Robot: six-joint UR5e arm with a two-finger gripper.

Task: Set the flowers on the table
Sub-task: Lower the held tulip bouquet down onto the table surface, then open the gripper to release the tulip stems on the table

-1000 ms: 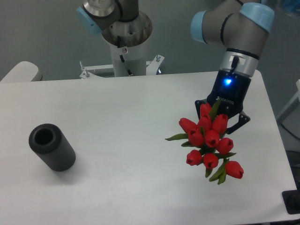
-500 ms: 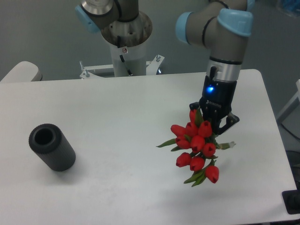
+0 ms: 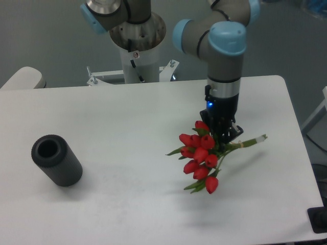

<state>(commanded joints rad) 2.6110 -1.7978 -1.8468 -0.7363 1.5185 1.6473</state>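
- Flowers [image 3: 200,159] hung in my gripper [image 3: 225,139], fingers clamped on the stems, blooms tilted down-left.
- Table [image 3: 127,117] lay below; a dark cylinder [image 3: 56,160] rested far left.

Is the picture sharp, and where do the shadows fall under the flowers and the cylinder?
Fixed camera view: the flowers and the gripper look sharp, without motion blur. Soft, faint shadows lie on the table below the blooms and beside the dark cylinder. The lighting is even and diffuse, with no strong glare.
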